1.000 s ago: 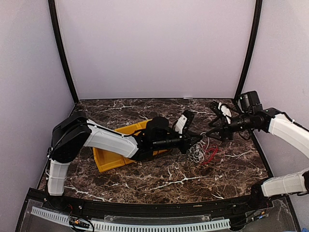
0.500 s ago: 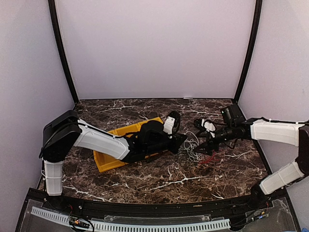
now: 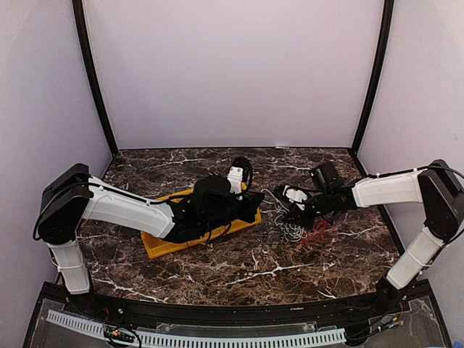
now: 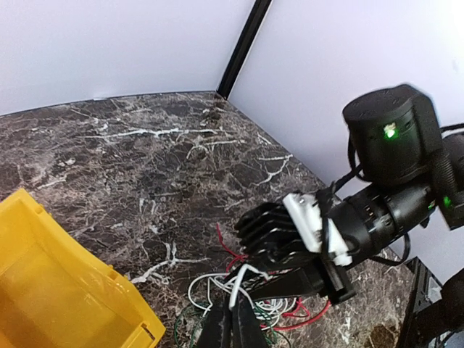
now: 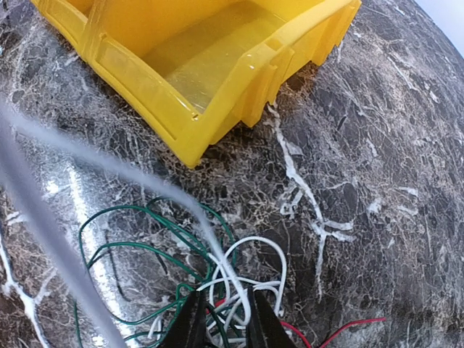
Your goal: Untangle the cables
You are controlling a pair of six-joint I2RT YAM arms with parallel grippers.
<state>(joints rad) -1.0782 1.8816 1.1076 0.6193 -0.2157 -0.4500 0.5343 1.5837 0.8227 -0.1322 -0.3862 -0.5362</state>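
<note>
A: Change since a second ago?
B: Left tool (image 4: 232, 319) has drawn back over the yellow plastic bin (image 3: 156, 246), clamped on a white wire (image 4: 235, 286). Right tool (image 5: 223, 313) has advanced into the cables (image 3: 293, 232).
A: Right tool's state?
B: Fingers close about thin white loops; grip cannot be told. The scribbly tangle lies on the glossy marbled tabletop (image 3: 217, 268).

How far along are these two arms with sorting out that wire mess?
Nothing is separated yet: the white wire, green wire and red wire lie in one knot beside the yellow bin. In hand: the left gripper looks pinched shut on the white wire, and the right gripper straddles white loops in the knot. Left to do: pulling all three apart.
</note>
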